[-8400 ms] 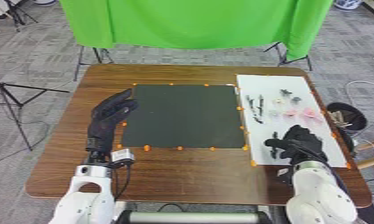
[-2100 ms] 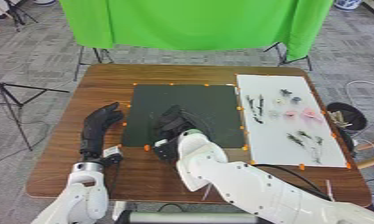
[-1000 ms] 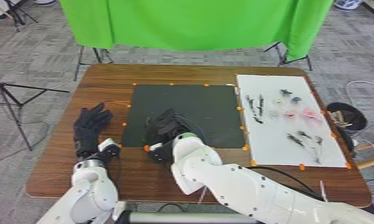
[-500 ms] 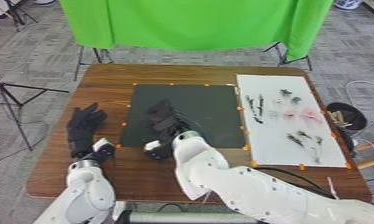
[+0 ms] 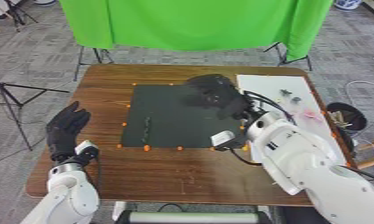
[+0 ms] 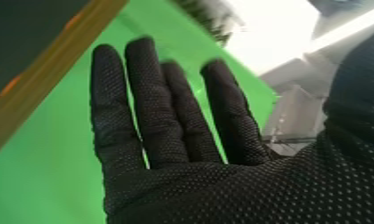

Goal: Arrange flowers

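Note:
In the head view, my right hand [image 5: 217, 96] is over the upper right of the dark mat [image 5: 179, 112], its fingers straight and holding nothing. The right wrist view has the same hand [image 6: 210, 185] with fingers extended and apart. A thin dark green sprig [image 5: 147, 131] lies upright on the mat's lower left. On the white sheet [image 5: 270, 86] are small dark flowers [image 5: 286, 92] and pink flowers [image 5: 312, 116]; my right hand and arm cover part of the sheet. My left hand [image 5: 66, 125] stands open over the table's left side, apart from the mat.
Orange markers [image 5: 147, 148] line the mat's edges. A dark bin [image 5: 345, 116] stands beyond the table's right edge. The green cloth [image 5: 192, 25] hangs behind the table. Brown tabletop [image 5: 166, 175] lies between the mat and the near edge.
My right hand has moved from the mat's lower left to its upper right, uncovering the sprig there. My left hand has shifted left.

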